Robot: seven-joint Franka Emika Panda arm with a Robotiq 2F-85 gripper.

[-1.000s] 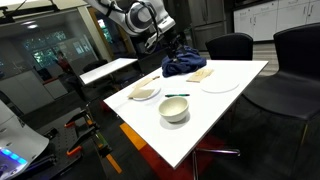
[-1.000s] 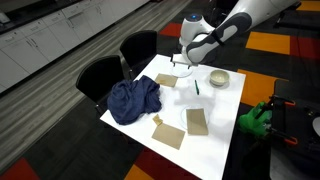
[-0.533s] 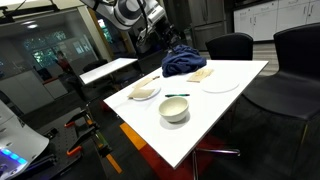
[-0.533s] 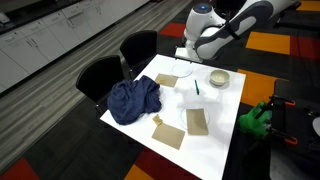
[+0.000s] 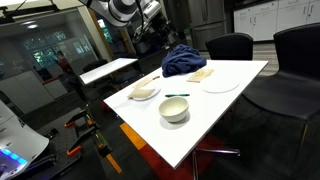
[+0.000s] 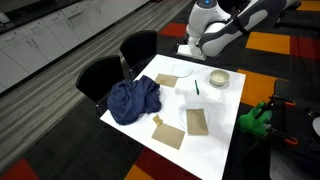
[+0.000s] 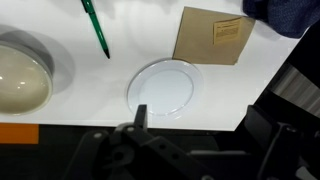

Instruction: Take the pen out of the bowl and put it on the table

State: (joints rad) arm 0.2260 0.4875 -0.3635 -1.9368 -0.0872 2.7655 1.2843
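The green pen (image 5: 177, 95) lies flat on the white table (image 5: 215, 110), just behind the deep white bowl (image 5: 174, 109). An exterior view shows the pen (image 6: 197, 87) beside the bowl (image 6: 218, 79). In the wrist view the pen (image 7: 96, 28) lies between the bowl (image 7: 20, 76) and the flat plate. My gripper (image 7: 200, 130) (image 5: 150, 36) is open and empty, high above the table's edge. It shows in both exterior views (image 6: 190, 58), well clear of the pen.
A flat white plate (image 7: 164, 88) lies below the gripper, with a brown napkin (image 7: 212, 37) and a blue cloth (image 7: 285, 14) beyond. A shallow dish (image 5: 145, 93) with a brown napkin sits near the table edge. Black chairs (image 6: 102, 75) stand alongside.
The arm has lifted up and back from the table over the last second. The pen and the bowl have not moved.
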